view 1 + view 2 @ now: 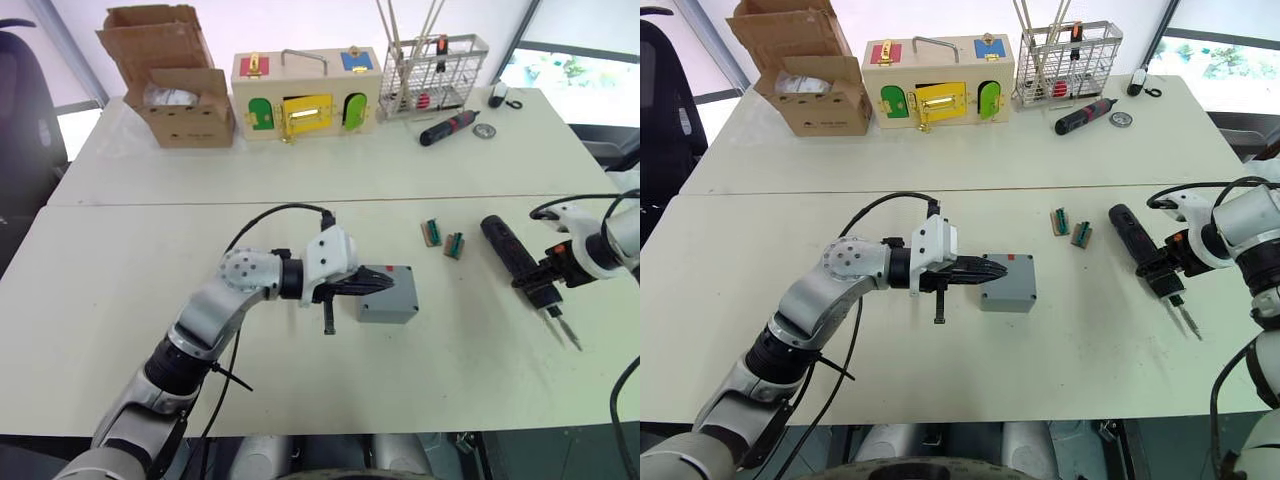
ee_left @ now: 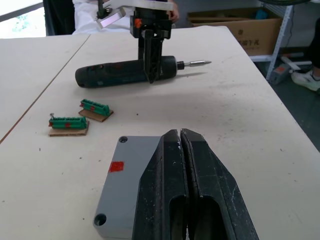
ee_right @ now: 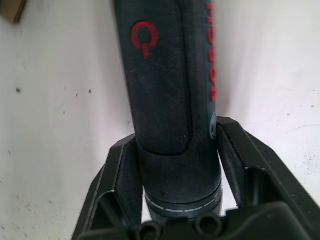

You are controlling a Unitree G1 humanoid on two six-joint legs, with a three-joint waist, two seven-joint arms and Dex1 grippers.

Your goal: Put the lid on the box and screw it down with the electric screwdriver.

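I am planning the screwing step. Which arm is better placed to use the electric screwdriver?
Right. The right gripper is closing around the electric screwdriver; the left gripper, shut, hovers by the lid.

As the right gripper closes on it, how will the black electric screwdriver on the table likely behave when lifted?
The electric screwdriver is a rigid cylinder lying flat, so it would probably roll if nudged. Its textured grip should resist slipping between the right gripper's fingers. They are closing on it near the bit end, so the long rear may sag.

grey lid point(image 2: 131, 165) red mark, black electric screwdriver point(image 2: 125, 73)
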